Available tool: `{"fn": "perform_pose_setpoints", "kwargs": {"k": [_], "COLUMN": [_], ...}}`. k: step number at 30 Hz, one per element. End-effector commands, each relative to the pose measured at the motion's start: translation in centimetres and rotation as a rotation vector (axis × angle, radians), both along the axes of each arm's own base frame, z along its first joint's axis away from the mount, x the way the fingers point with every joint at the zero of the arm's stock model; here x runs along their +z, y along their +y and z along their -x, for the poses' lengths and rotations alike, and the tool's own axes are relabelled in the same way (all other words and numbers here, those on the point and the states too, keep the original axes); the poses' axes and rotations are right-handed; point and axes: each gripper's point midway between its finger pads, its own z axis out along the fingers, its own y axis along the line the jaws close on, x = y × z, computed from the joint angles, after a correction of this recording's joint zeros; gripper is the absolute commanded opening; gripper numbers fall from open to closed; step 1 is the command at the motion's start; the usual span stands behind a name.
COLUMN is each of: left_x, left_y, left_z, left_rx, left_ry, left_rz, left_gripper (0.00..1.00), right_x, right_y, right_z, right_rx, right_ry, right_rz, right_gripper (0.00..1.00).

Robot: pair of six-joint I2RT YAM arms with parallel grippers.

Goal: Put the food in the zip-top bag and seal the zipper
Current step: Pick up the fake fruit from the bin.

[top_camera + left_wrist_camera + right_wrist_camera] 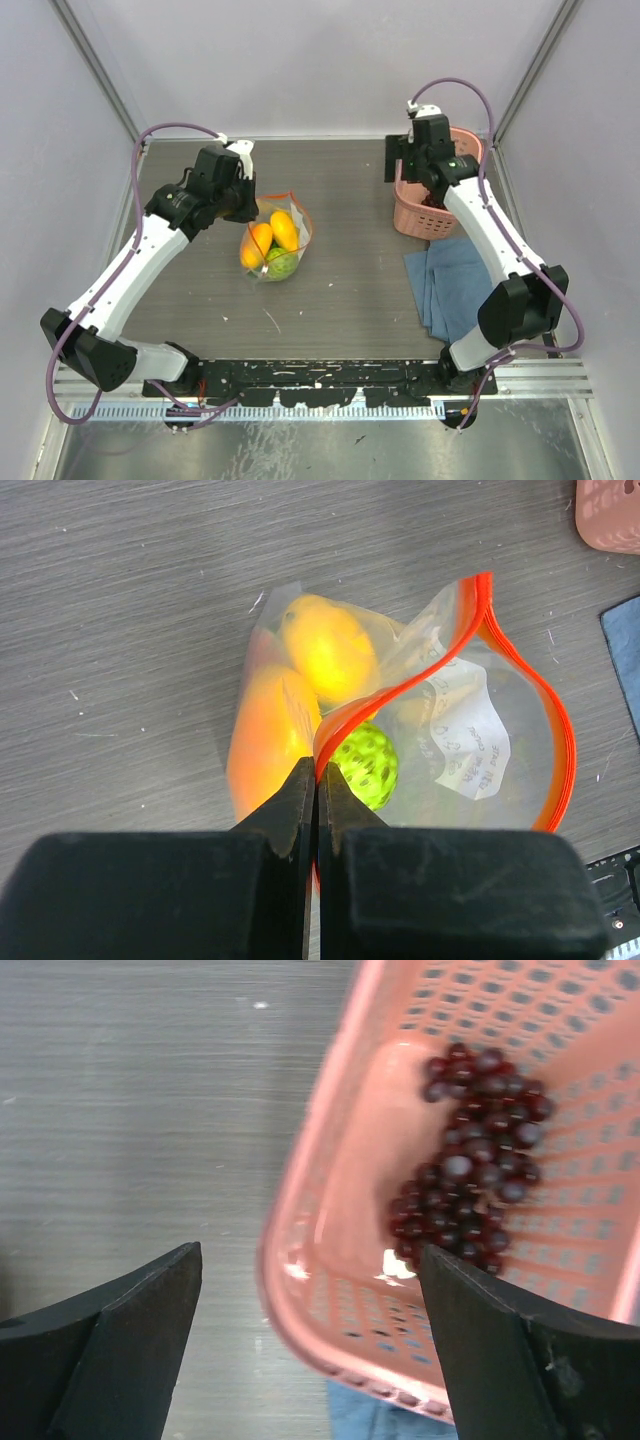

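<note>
One grape bunch (475, 1150) lies in the pink basket (300, 1290) beneath the right gripper (308, 1260), jaws spread wide. It looks light, knobbly, easily crushed: take it gently across the middle. The left gripper (317, 780) pinches the zip-top bag (500, 740) at its zipper (560, 730).

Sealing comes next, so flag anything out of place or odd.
The grape bunch lies in the pink basket, not in the zip-top bag, whose mouth gapes open. Nothing looks spilled or damaged.

zip-top bag (520, 740): clear crinkly plastic, bit shiny. pink basket (330, 1210): perforated plastic, glossy glints. grape bunch (475, 1170): smooth shiny skins. green fruit (365, 765): dimpled. tabletop (350, 270): matt grey woodgrain look. blue cloth (450, 285): soft matt fabric.
</note>
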Motion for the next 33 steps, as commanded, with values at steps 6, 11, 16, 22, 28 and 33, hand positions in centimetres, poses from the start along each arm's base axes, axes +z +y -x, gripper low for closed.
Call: {"fn": "perform_pose_setpoints", "kwargs": {"k": [6,11,16,22,28,33], "left_x": [2.1,2.0,1.9,1.8,1.7,1.9], "left_y": [-0.5,-0.4,-0.4,-0.4,-0.4,-0.4], "left_z": [-0.8,-0.9,-0.9,-1.0,-1.0,-1.0], "left_rx": [-0.002,-0.002,-0.002,-0.002,-0.002,-0.002], "left_ry": [-0.052,-0.055,-0.054,-0.052,-0.05,-0.053], "left_rz": [0.044,0.04,0.036,0.03,0.026,0.029], "left_gripper": [0.0,0.0,0.0,0.0,0.0,0.0], "right_x": [-2.0,-6.1,-10.1,-14.4,-16.6,-15.2], "right_y": [-8.6,-11.8,-13.3,-13.9,-13.0,-12.5], "right_z": [-4.1,-6.0,-7.0,-7.9,-7.9,-7.9], "right_rx": [-0.178,-0.225,-0.225,-0.21,-0.183,-0.165], "right_ry": [-0.026,0.062,0.149,0.227,0.276,0.246], "right_rz": [0.129,0.125,0.105,0.025,-0.019,-0.043], "right_gripper": [0.97,0.98,0.98,0.94,0.85,0.64]}}
